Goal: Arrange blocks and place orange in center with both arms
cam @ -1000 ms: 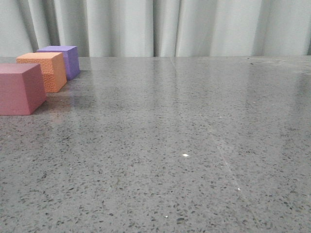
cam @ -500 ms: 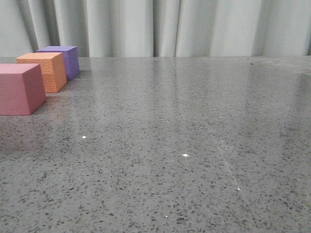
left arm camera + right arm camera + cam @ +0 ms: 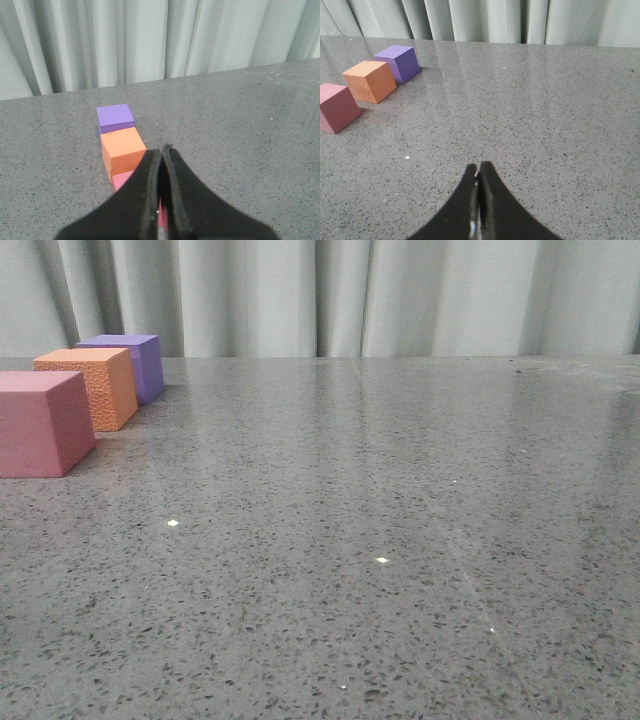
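Three blocks stand in a row at the table's far left: the pinkish-red block [image 3: 42,423] nearest, the orange [image 3: 90,386] in the middle, the purple block [image 3: 130,365] farthest. No gripper shows in the front view. In the left wrist view my left gripper [image 3: 161,148] is shut and empty, held above the row; it hides most of the pinkish-red block [image 3: 121,180], with the orange [image 3: 122,150] and purple block [image 3: 115,117] beyond. My right gripper [image 3: 478,165] is shut and empty over bare table, well away from the pinkish-red block [image 3: 337,107], orange [image 3: 370,80] and purple block [image 3: 398,63].
The grey speckled table [image 3: 380,530] stretches wide to the right of the blocks. A pale pleated curtain [image 3: 330,295] hangs behind the table's far edge.
The blocks have not moved. A faint shadow on the table in front of the pinkish-red block has gone, and a small bright glint now shows there.
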Available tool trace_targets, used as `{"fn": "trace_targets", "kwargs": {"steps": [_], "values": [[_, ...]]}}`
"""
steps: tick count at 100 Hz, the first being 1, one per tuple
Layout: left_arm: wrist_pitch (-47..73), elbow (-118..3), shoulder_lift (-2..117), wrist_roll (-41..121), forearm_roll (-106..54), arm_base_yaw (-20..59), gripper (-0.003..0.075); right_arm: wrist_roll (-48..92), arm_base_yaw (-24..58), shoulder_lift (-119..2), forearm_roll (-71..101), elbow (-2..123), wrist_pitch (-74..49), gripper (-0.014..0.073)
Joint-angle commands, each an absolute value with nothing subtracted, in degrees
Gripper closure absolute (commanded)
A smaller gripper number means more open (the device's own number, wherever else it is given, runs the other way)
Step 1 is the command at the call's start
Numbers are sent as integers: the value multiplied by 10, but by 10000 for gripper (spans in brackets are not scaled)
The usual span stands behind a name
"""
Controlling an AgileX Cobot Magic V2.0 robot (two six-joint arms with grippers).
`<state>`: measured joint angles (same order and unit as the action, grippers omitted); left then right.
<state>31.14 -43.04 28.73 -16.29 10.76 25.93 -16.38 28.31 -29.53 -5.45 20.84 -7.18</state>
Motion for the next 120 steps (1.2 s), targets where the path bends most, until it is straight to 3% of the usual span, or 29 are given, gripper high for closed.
{"fn": "trace_targets", "kwargs": {"steps": [1, 83, 107, 120], "values": [[264, -444, 291, -162, 111, 265, 739, -162, 281, -296, -64, 223, -21, 715], [261, -424, 291, -144, 106, 241, 739, -162, 281, -296, -64, 223, -21, 715], [83, -328, 285, 35, 0, 163, 739, -162, 281, -296, -64, 223, -21, 715], [13, -277, 253, 52, -5, 133, 739, -162, 281, -296, -64, 223, -21, 715]]}}
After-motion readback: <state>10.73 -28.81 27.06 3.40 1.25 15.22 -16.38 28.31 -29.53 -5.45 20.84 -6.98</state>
